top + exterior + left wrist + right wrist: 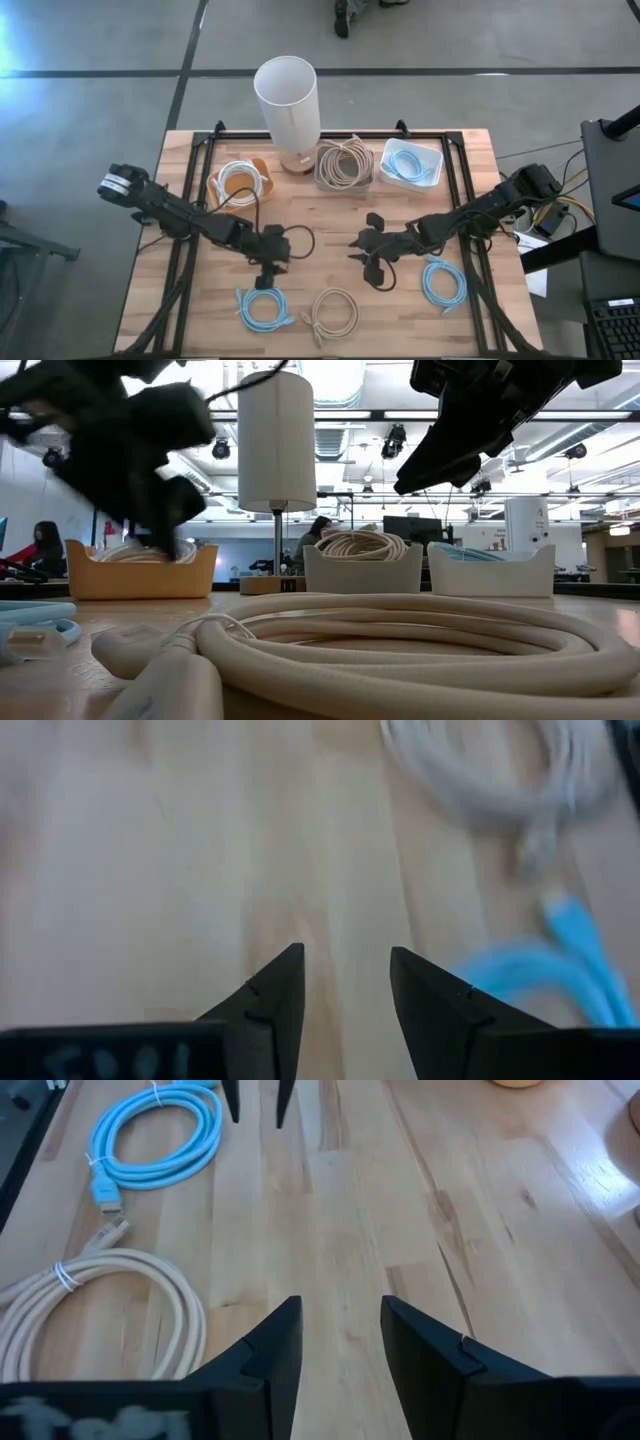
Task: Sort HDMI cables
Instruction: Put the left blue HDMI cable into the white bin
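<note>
Both grippers hang open over bare wood at mid-table, touching nothing. My left gripper (267, 280) (345, 990) is just beyond the near-left light blue coil (262, 308) (160, 1135). My right gripper (365, 255) (340, 1340) points across toward the left one. A beige coil (335, 312) (95, 1315) (400, 640) lies flat near the front edge. Another light blue coil (443, 282) lies flat near my right arm. At the far side, an orange tray (240, 183) holds a white coil, a grey tray (344, 165) holds beige coils, and a white tray (411, 163) holds a light blue coil.
A tall white cylinder (287, 100) (276, 440) stands on a small base between the orange and grey trays at the far edge. Bare wood (320, 215) lies between the trays and the grippers. In the low view, people sit at desks in the room behind.
</note>
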`<control>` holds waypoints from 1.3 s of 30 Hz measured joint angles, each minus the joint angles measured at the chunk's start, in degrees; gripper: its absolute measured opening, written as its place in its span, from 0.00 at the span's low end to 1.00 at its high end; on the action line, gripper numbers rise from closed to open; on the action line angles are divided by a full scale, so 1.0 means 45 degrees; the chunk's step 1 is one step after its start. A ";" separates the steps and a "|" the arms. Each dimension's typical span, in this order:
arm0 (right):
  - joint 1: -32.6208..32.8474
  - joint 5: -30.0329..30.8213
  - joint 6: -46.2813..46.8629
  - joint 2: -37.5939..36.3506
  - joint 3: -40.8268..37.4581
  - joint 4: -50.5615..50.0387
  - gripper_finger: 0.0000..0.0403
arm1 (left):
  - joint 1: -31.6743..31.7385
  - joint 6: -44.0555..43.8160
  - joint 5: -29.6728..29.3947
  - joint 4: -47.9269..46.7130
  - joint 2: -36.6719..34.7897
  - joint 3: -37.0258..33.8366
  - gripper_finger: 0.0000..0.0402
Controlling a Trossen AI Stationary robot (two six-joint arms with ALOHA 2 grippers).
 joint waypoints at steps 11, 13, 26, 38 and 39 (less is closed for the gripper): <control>0.0002 0.0017 0.0050 0.0000 -0.0051 0.0006 0.32 | -0.1348 0.0540 0.2222 -0.0794 0.0072 -0.0256 0.35; 0.0002 0.0027 0.0051 0.0005 -0.0075 0.0008 0.32 | -0.1656 0.0563 0.1687 -0.0791 0.0087 -0.0380 0.35; 0.0005 0.0029 0.0055 0.0005 -0.0121 0.0011 0.31 | -0.1894 -0.0179 0.0636 -0.0721 0.0058 -0.0457 0.35; 0.0004 0.0024 0.0055 0.0010 -0.0121 0.0016 0.31 | -0.1901 -0.0590 0.0850 -0.0585 0.0071 -0.0598 0.35; 0.0000 0.0024 0.0055 0.0010 -0.0121 0.0016 0.31 | -0.1894 -0.0700 0.0843 -0.0576 0.0082 -0.0598 0.35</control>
